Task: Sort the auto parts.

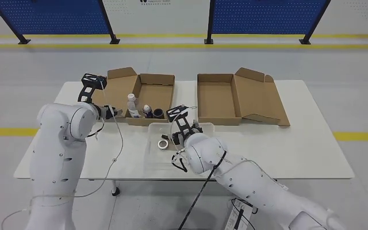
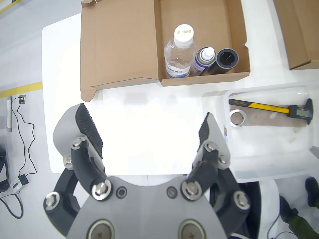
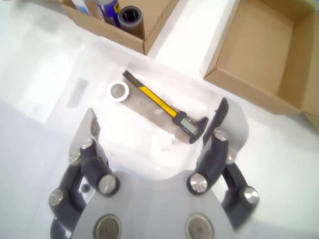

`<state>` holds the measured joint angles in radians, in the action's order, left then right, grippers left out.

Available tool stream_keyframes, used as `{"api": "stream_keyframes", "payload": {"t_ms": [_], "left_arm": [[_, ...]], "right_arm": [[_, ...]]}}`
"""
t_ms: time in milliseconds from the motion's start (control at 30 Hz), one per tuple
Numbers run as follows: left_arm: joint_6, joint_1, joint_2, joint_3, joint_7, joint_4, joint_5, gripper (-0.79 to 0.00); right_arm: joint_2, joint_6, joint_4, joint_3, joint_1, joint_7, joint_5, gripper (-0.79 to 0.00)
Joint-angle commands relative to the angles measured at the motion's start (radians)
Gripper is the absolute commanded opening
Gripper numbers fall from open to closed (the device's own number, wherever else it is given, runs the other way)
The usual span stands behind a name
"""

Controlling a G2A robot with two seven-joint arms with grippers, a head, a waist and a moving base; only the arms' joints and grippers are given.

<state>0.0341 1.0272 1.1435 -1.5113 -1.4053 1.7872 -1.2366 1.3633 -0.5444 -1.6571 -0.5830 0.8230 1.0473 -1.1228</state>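
Up close, the wrist views reveal the caliper (image 2: 269,106) lying lengthwise in the tray (image 2: 269,150), beam tip beside the ring (image 2: 231,119). The left gripper (image 2: 144,113) and right gripper (image 3: 157,106) hold their fingers wide, empty.

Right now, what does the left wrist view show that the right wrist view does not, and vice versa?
Left wrist view: the open left gripper and the white bottle cap. Right wrist view: the open right gripper and the second box's far wall. Both: spray can and black tube in the first box; caliper and metal ring in the clear tray.
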Motion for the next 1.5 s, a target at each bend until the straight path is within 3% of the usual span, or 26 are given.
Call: {"api": "stream_keyframes", "payload": {"t_ms": [0,200,633,1467], "left_arm": [[0.000,0.000,0.000,0.000,0.000,0.000,0.000,0.000],[0.000,0.000,0.000,0.000,0.000,0.000,0.000,0.000],[0.000,0.000,0.000,0.000,0.000,0.000,0.000,0.000],[0.000,0.000,0.000,0.000,0.000,0.000,0.000,0.000]], "right_arm": [[0.003,0.037,-0.002,0.000,0.004,0.006,0.003,0.000],[0.034,-0.080,0.014,0.000,-0.034,0.148,0.000,0.000],[0.128,-0.053,0.251,-0.034,-0.091,0.175,0.130,0.000],[0.130,-0.048,0.254,-0.040,-0.082,0.159,0.141,0.000]]}}
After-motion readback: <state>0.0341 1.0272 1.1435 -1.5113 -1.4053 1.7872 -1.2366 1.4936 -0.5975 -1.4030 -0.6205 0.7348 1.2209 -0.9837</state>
